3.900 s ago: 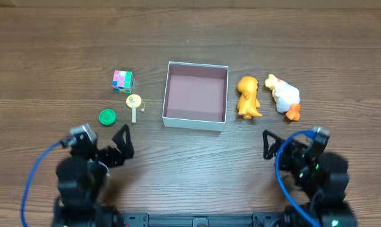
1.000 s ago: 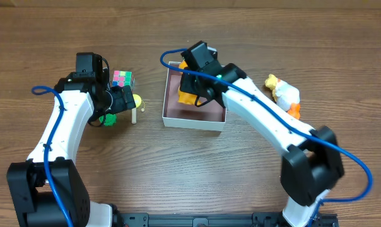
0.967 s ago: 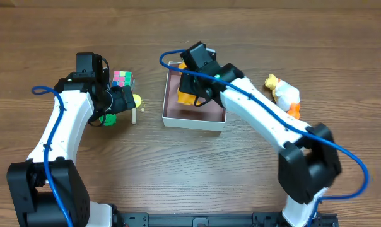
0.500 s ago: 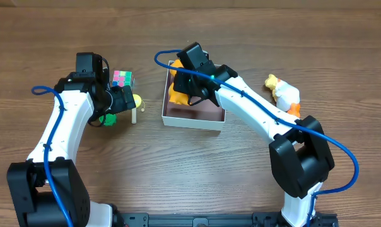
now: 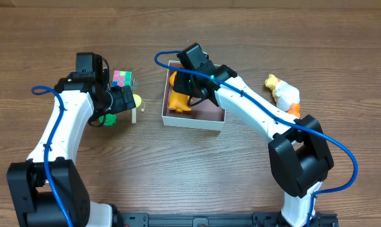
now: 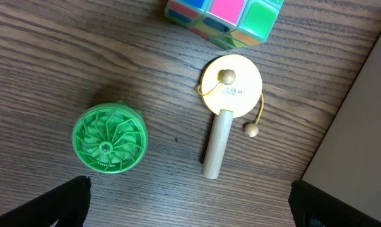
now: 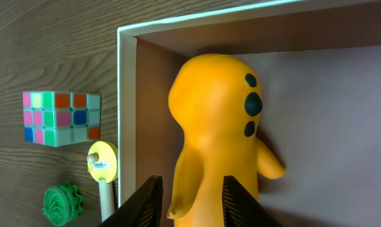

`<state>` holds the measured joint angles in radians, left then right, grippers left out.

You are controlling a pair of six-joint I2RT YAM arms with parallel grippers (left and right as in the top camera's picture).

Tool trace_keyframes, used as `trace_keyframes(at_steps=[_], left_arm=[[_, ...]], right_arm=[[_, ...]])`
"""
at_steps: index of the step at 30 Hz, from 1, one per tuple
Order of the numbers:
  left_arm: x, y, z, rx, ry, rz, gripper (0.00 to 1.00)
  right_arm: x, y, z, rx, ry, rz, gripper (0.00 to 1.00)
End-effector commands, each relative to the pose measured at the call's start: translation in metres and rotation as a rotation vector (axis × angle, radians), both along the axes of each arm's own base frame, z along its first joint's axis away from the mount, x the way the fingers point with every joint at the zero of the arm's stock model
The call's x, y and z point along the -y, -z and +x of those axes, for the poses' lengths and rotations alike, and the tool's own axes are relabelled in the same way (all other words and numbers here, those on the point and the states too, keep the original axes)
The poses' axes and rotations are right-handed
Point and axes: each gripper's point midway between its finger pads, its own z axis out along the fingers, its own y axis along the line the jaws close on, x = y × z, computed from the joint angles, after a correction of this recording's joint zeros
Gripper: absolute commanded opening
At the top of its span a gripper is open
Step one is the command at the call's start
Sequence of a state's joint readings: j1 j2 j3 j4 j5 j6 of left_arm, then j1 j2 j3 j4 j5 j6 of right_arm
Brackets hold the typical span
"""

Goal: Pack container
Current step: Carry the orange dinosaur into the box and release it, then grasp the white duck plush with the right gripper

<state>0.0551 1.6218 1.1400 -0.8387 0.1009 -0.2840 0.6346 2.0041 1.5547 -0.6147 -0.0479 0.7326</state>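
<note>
Wood surface (image 5: 190, 180) carries everything. Right arm (image 5: 260, 116) reaches across into the container (image 5: 193, 122), which sits mid-surface between the two toy groups. Left arm (image 5: 64, 129) is out over the left-hand toys. Right fingers (image 7: 143, 202) are part-open, one either side of the orange toy (image 7: 216, 126), low on its body. A sliver of gap shows at one finger and the other overlaps the toy, so I can't tell whether they clamp it or are loose. Left fingers (image 6: 67, 202) are spread wide with nothing between them, hovering above the drum and top. The orange toy lies inside the container close along its left wall, head toward the far wall, and looks to be down on the floor. Duck (image 5: 284, 96) is outside, right of the container and apart from it. Cube (image 5: 122, 80) is outside on the left, level with the far end of the container. Drum (image 6: 228, 104) is just near-side of the cube, close to the container wall. Top (image 6: 108, 139) is beside the drum, further left, not touching. Progress, as judged: one of five toys is in or nearly in. Duck, cube, drum and top are not yet packed, so it is early in the task.
</note>
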Motion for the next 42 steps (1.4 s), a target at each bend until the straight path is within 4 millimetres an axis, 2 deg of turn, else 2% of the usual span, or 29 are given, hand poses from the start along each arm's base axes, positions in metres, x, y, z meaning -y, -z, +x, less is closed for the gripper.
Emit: trace_keyframes(at_steps=[1,4,7,9,10,12,14,15,17,20,21,24,27,29,33,38,42], left_arm=[[-0.003,-0.004,0.006,0.016,0.009,0.006,1.0],[-0.003,-0.004,0.006,0.016,0.009,0.006,1.0],[-0.003,-0.004,0.006,0.016,0.009,0.006,1.0],[-0.003,-0.004,0.006,0.016,0.009,0.006,1.0],[-0.003,-0.004,0.006,0.016,0.009,0.006,1.0],[-0.003,-0.004,0.006,0.016,0.009,0.006,1.0],[-0.003,-0.004,0.007,0.016,0.009,0.006,1.0],[-0.003,-0.004,0.006,0.016,0.009,0.006,1.0],[-0.003,-0.004,0.006,0.016,0.009,0.006,1.0],[-0.003,-0.004,0.006,0.016,0.009,0.006,1.0],[-0.003,-0.004,0.007,0.016,0.009,0.006,1.0],[-0.003,-0.004,0.006,0.016,0.009,0.006,1.0],[-0.003,-0.004,0.006,0.016,0.009,0.006,1.0],[-0.003,-0.004,0.006,0.016,0.009,0.006,1.0],[-0.003,-0.004,0.006,0.016,0.009,0.006,1.0],[-0.003,-0.004,0.007,0.016,0.009,0.006,1.0],[-0.003,-0.004,0.006,0.016,0.009,0.006,1.0]], right_arm=[[0.001,-0.013,0.005,0.048,-0.056,-0.011,0.36],[0.006,-0.05,0.005,0.132,-0.13,-0.033,0.45],[0.029,-0.087,0.0,0.193,-0.123,-0.114,0.49],[0.059,-0.11,-0.003,0.23,-0.093,-0.207,0.51],[0.081,-0.12,-0.005,0.242,-0.06,-0.266,0.51],[0.122,-0.13,-0.007,0.243,-0.005,-0.374,0.51],[0.163,-0.132,-0.007,0.217,0.047,-0.466,0.51],[0.181,-0.13,-0.006,0.195,0.066,-0.5,0.54],[0.22,-0.12,-0.002,0.134,0.106,-0.55,0.65],[0.275,-0.093,0.004,0.028,0.204,-0.566,0.75],[0.288,-0.084,0.005,-0.004,0.225,-0.551,0.78],[0.313,-0.051,0.007,-0.099,0.205,-0.463,0.83],[0.334,-0.025,0.006,-0.172,0.197,-0.405,0.92],[0.346,-0.01,0.005,-0.211,0.173,-0.394,0.93],[0.357,0.014,-0.006,-0.306,0.177,-0.381,0.91],[0.335,0.039,-0.014,-0.359,0.066,-0.285,0.87],[0.328,0.063,-0.026,-0.403,0.059,-0.248,0.61]])
